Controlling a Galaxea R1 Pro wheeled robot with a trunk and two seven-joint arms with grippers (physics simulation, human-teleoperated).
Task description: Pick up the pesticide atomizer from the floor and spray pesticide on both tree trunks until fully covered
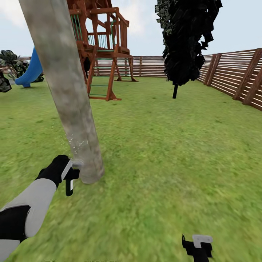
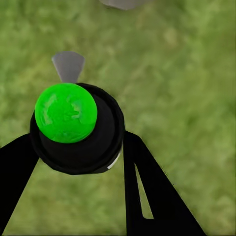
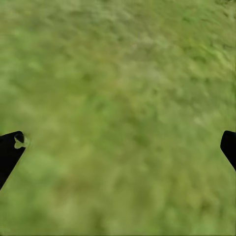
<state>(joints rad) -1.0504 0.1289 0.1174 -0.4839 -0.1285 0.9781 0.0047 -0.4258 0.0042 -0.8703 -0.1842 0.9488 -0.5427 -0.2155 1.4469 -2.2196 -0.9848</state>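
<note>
Atomizer point(image 2: 73, 128) apparently in left gripper point(image 2: 78, 162)

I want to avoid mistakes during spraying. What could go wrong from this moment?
1. The left gripper holds the atomizer very close to the tree trunk; it might bump the trunk.
2. Droplets show just low on the trunk, so the upper part may stay uncovered.
3. The atomizer sits between the fingers by its round body; it could slip.

My left gripper point(image 1: 71, 174) sat at lower left, just beside the tree trunk point(image 1: 69, 91) rising to the upper left. A playset point(image 1: 103, 47) stood behind it; the fence point(image 1: 233, 72) ran along the right, a conifer point(image 1: 187, 40) before it.
</note>
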